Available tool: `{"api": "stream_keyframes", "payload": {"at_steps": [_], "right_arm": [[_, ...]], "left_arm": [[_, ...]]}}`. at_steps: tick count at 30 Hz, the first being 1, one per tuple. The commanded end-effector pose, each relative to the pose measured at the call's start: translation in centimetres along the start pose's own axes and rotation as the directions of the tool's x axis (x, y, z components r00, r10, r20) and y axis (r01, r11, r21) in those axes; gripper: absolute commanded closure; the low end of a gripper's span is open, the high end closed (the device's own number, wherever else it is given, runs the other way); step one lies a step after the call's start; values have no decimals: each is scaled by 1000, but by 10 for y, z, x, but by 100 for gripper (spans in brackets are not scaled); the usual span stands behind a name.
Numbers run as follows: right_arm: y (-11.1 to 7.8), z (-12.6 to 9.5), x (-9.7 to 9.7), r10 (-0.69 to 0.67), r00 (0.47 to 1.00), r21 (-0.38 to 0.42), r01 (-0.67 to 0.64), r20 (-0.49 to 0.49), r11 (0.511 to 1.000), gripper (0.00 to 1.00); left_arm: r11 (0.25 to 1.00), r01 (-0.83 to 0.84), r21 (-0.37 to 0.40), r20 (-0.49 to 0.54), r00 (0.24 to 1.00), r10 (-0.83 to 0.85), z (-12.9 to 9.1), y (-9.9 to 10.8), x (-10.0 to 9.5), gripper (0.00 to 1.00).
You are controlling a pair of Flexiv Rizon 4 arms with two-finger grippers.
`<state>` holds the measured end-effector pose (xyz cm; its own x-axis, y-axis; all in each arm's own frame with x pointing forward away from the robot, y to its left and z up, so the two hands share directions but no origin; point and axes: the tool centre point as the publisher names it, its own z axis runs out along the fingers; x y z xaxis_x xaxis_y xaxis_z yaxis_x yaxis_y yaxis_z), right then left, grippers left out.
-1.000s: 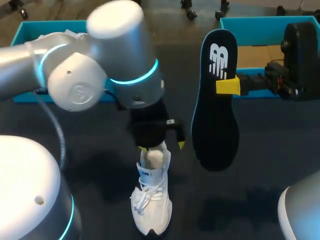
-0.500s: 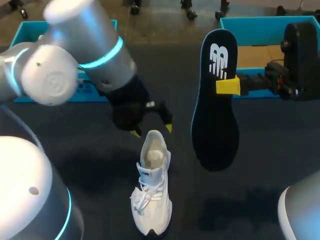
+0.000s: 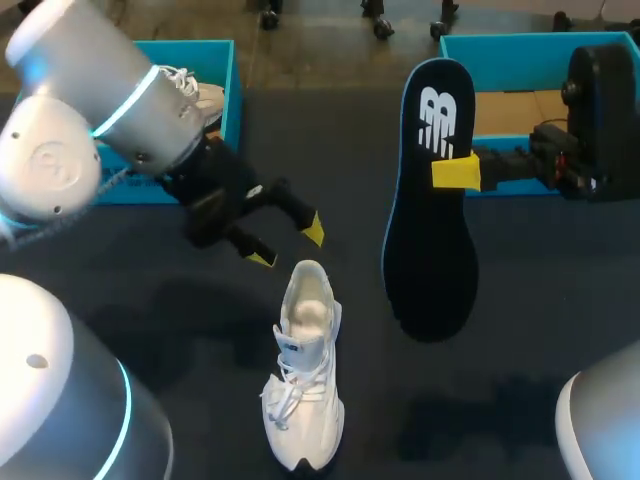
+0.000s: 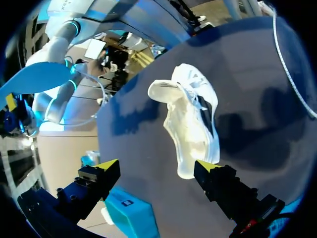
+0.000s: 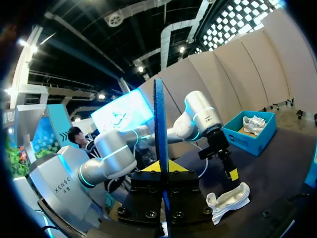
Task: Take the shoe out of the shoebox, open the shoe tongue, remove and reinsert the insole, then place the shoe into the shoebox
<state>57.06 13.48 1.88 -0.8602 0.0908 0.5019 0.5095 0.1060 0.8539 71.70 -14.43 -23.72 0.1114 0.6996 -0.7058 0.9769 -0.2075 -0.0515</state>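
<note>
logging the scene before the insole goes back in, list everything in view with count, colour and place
shoe: one, white, on the table, toe toward the robot
second shoe: one, white, inside the left shoebox
left shoebox: one, blue, far left of the table
right shoebox: one, blue, far right of the table
insole: one, black with a blue edge, held in the air right of the shoe
table: one, dark, under everything
left gripper: one, yellow-tipped, open, above the table behind the shoe's heel, holding nothing
right gripper: one, yellow-tipped, shut on the insole
</note>
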Motion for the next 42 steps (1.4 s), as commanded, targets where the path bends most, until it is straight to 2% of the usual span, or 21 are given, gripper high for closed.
{"api": "stream_keyframes", "payload": {"at_steps": [1, 4, 10, 11, 13, 24, 27, 29, 33, 36, 40, 42], "right_arm": [[3, 3, -3, 2, 1000, 5, -2, -3, 1000, 100], [3, 3, -3, 2, 1000, 5, -2, -3, 1000, 100], [3, 3, -3, 2, 1000, 5, -2, -3, 1000, 100], [3, 3, -3, 2, 1000, 5, -2, -3, 1000, 100], [3, 3, -3, 2, 1000, 5, -2, -3, 1000, 100], [3, 3, -3, 2, 1000, 5, -2, -3, 1000, 100], [3, 3, -3, 2, 1000, 5, -2, -3, 1000, 100], [8, 3, -16, 55, 998, 27, -55, 3, 998, 100], [17, 4, -41, 135, 991, 12, -135, -23, 991, 100], [22, 7, -56, 172, 984, 24, -171, -46, 985, 100], [28, 14, -79, 218, 970, 20, -217, -105, 976, 100], [28, 14, -79, 218, 970, 20, -217, -105, 976, 100]], "left_arm": [[1000, 7, -26, 353, 936, 2, -2, 3, -1, 0], [999, -16, -40, 394, 918, 30, -8, 9, -12, 0], [992, -80, -101, 425, 898, 116, -13, 7, -37, 0], [987, -127, -101, 461, 873, 160, -17, 4, -42, 0], [977, -191, -95, 469, 857, 213, -26, 2, -45, 0], [977, -191, -95, 469, 857, 213, -26, 2, -45, 0], [975, -174, -140, 486, 846, 221, -27, 0, -47, 0], [971, -165, -172, 488, 842, 230, -30, -3, -50, 0], [960, -145, -238, 513, 821, 251, -39, -7, -53, 0], [960, -118, -253, 548, 800, 243, -48, -6, -52, 0], [972, -120, -203, 641, 734, 224, -59, -9, -52, 0], [975, -129, -182, 659, 720, 218, -61, -11, -52, 0]]}}
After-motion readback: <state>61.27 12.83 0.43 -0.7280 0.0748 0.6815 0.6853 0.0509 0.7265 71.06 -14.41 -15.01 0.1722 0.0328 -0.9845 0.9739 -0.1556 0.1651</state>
